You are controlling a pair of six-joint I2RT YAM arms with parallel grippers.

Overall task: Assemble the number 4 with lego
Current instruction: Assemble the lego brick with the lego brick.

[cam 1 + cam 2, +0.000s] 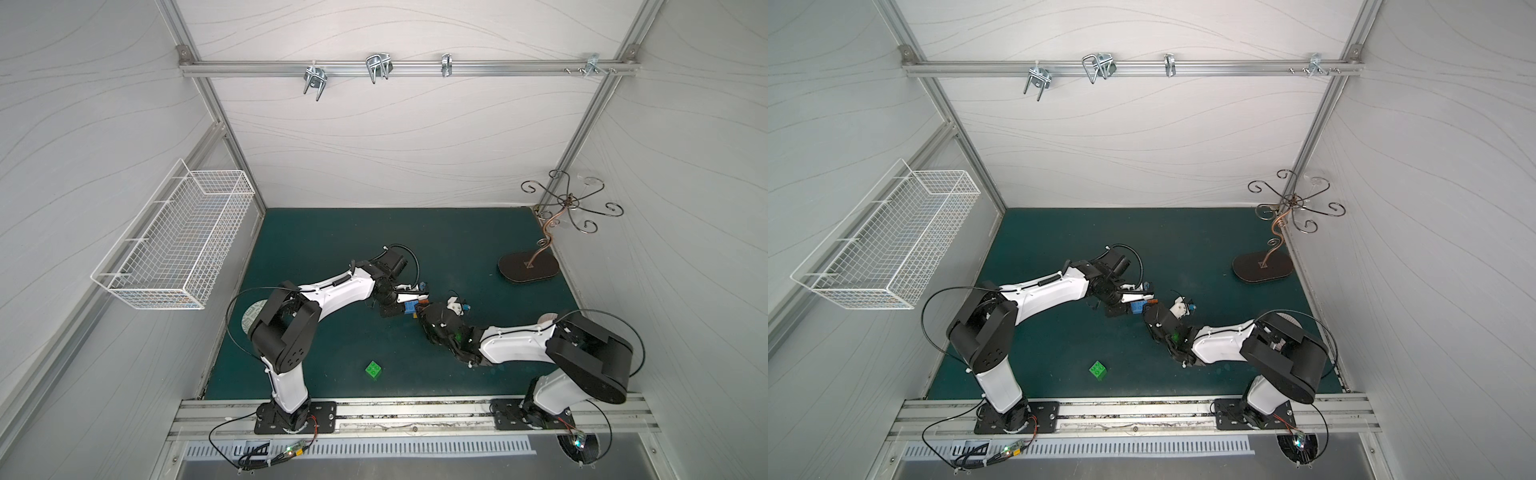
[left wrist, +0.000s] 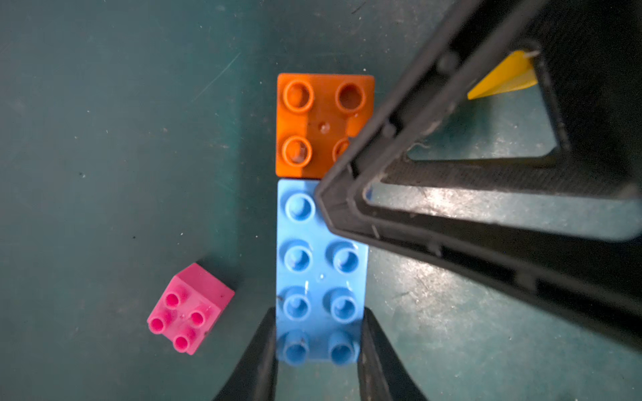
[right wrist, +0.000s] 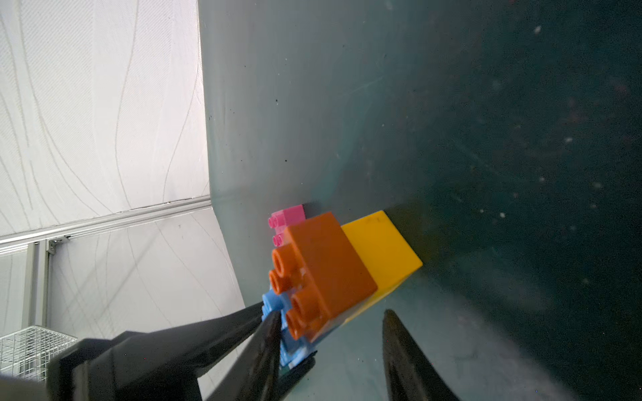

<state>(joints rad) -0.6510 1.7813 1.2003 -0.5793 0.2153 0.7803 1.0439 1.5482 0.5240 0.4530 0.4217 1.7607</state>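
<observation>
In both top views, the green brick [image 1: 373, 369] [image 1: 1098, 370] sits alone, studs up, on the teal mat [image 1: 316, 249]. Left wrist view: the left gripper [image 2: 319, 314] pinches the blue brick [image 2: 321, 264], which butts against the orange brick [image 2: 312, 121]. The pink brick [image 2: 191, 309] lies loose beside them. Right wrist view: the right gripper [image 3: 330, 314] stands spread around the orange brick beside a yellow brick [image 3: 382, 250], one finger clear of both.

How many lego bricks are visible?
5: blue in the left gripper, orange at its end, yellow against orange, pink loose beside blue, green alone near the mat's front edge. Others may be hidden.
</observation>
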